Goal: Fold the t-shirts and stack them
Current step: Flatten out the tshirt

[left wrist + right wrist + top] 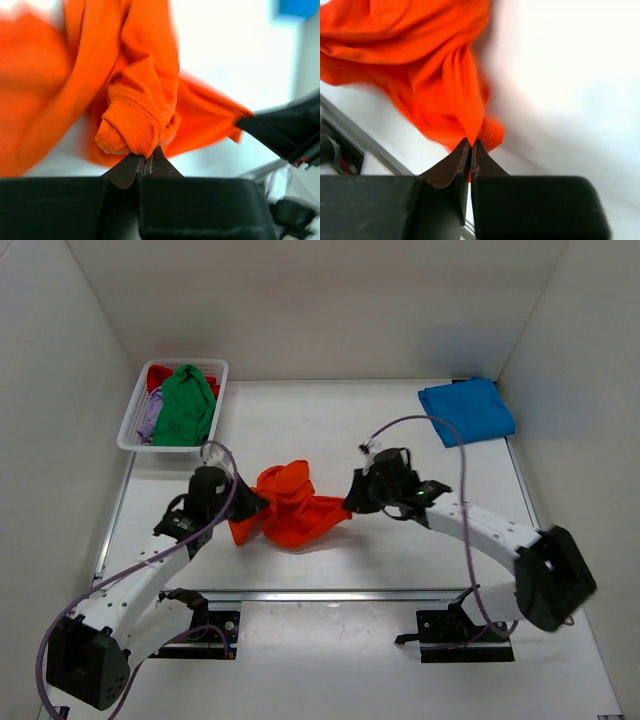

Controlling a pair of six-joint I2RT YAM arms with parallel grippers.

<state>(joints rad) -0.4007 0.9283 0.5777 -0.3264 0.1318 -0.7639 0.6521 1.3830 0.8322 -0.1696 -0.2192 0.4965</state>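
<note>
Left gripper (146, 161) clamped on orange t-shirt (295, 515) ribbed edge; right gripper (470, 145) pinching opposite edge; cloth bunched between.

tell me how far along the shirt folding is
Done: one blue t-shirt lies folded at the far right corner. In hand: the left tool and right tool each pinch the crumpled orange t-shirt. To do: the green t-shirt, red t-shirt and lilac t-shirt heaped in the white basket.
</note>
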